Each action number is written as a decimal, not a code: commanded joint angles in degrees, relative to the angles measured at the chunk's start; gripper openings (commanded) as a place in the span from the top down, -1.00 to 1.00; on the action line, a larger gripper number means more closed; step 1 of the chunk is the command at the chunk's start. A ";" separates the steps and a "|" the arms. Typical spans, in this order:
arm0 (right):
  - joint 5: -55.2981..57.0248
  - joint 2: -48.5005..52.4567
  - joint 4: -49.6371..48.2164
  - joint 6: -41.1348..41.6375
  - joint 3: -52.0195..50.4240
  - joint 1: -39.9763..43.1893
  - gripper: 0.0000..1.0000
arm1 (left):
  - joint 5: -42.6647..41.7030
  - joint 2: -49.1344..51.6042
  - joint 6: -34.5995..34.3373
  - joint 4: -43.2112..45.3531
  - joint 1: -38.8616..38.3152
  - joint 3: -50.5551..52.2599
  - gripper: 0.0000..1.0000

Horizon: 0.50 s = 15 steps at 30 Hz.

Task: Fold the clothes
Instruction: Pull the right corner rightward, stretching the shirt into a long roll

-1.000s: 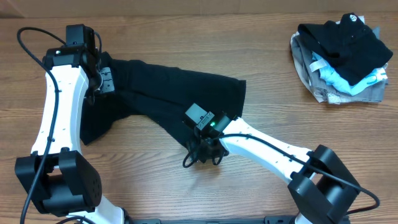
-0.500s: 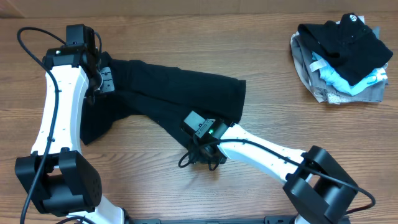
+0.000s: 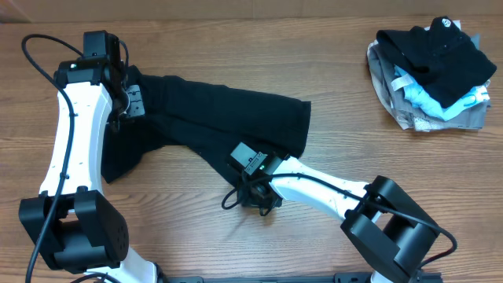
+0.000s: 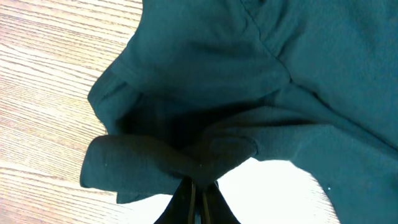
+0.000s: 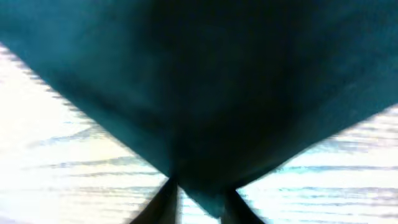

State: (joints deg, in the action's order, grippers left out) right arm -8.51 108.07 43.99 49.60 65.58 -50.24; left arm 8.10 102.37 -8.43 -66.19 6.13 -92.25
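Here's the black T-shirt (image 3: 228, 118), sprawled in a crumpled diagonal band across the left and middle of the wooden table (image 3: 354, 134), running from the far left corner down toward the centre. The left gripper (image 4: 198, 186) sits at the shirt's upper left end, and on the left wrist view its fingers are pressed together, clamped on a bunched fold of the dark fabric, with a sleeve-like flap curling out to the side and bare wood showing beyond it. Over to the right gripper (image 5: 202, 198), down at the lower edge of the shirt near the table's centre: its wrist view is blurred, a pointed corner of cloth hangs between the two fingers, and they stand a little apart. Whether they are pinching that corner, I cannot tell. From overhead, the right arm reaches in low from the near right side, a black cable looped beside the wrist. Well apart, in the far right corner, sits a heap of other clothes (image 3: 432, 67), black on top over light blue and grey
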 commanded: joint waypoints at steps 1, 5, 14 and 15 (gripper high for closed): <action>-2.89 2.67 0.20 0.15 -0.85 1.51 0.92 | -0.66 -1.66 0.72 0.13 0.20 -1.38 0.91; -3.58 1.99 1.36 -0.09 -0.63 3.41 0.92 | -0.61 -1.66 0.76 -0.11 0.20 -1.38 0.92; -1.14 -12.70 15.02 -5.90 1.20 13.97 0.92 | -0.44 -4.28 2.29 -3.65 0.20 -1.46 0.92; -1.20 -14.53 15.89 -6.58 1.25 15.17 0.92 | -0.44 -4.79 2.32 -4.00 0.20 -1.46 0.92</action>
State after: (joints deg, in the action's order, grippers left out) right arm -11.25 102.04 58.15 46.19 65.58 -38.52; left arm 8.10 101.75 -7.68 -69.30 6.13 -92.27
